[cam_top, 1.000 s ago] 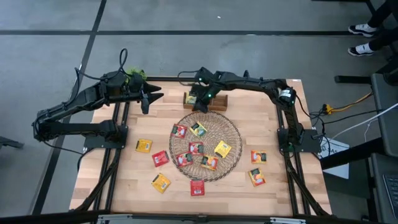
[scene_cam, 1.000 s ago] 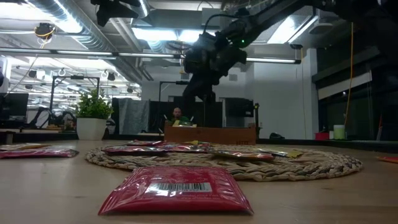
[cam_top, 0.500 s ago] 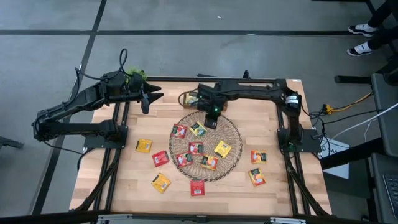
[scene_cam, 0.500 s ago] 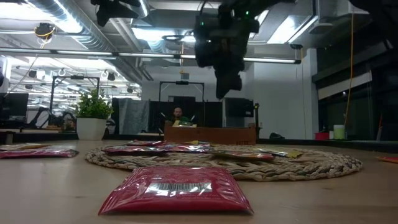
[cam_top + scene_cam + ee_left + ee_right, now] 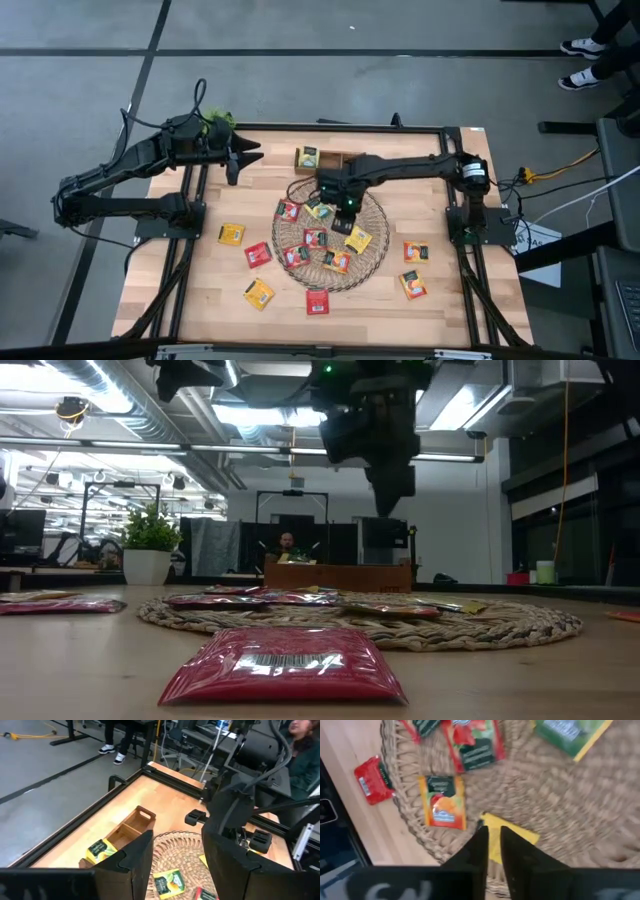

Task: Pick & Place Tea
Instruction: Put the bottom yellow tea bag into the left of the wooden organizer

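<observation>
Round wicker mat (image 5: 372,215) mid-table; wooden box (image 5: 335,158) (far edge); plant (image 5: 150,530).

– Any words you can read?
– None. The red sachet (image 5: 283,664) nearest the low camera has a barcode, digits illegible
– And the other sachets' labels?
– Too blurred to read

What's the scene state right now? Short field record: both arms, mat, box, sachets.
right gripper: above the round wicker mat, near a yellow square tea sachet
left gripper: open, empty, waiting by the small green potted plant
small wooden box: holds a yellow-green sachet
other sachets: several on the mat, more on the wooden table
</observation>
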{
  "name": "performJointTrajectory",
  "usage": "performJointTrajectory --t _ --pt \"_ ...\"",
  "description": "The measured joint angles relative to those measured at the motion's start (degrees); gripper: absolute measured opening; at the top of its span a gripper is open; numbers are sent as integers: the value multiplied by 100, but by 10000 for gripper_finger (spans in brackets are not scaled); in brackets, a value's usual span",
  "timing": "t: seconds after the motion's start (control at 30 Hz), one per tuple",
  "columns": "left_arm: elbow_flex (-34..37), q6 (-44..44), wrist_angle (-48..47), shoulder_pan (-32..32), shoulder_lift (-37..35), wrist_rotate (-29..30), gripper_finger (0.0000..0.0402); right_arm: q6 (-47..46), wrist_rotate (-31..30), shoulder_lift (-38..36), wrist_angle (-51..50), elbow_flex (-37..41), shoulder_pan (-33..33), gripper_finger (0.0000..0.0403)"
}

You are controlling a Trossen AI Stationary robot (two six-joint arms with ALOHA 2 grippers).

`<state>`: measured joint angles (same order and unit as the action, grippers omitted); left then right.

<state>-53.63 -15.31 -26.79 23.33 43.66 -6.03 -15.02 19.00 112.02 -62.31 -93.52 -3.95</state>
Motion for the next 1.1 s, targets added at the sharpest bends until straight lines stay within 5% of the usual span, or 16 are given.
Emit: performJointTrajectory --t 0.4,0.53,0.9,1.1 --pt "0 87 -2 0 -2 -268 169 -738 -767 -894 223 22 546 167" --pt "0 93 -2 0 -2 -268 169 -1041 -1029 -1096 416 178 734 174" --pt "0 217 -2 0 -2 -265 169 -2604 -1203 -2413 2120 2169 1159 174" --pt "0 256 -2 0 -2 -265 169 -2869 -1249 -2462 2369 2803 1312 174"
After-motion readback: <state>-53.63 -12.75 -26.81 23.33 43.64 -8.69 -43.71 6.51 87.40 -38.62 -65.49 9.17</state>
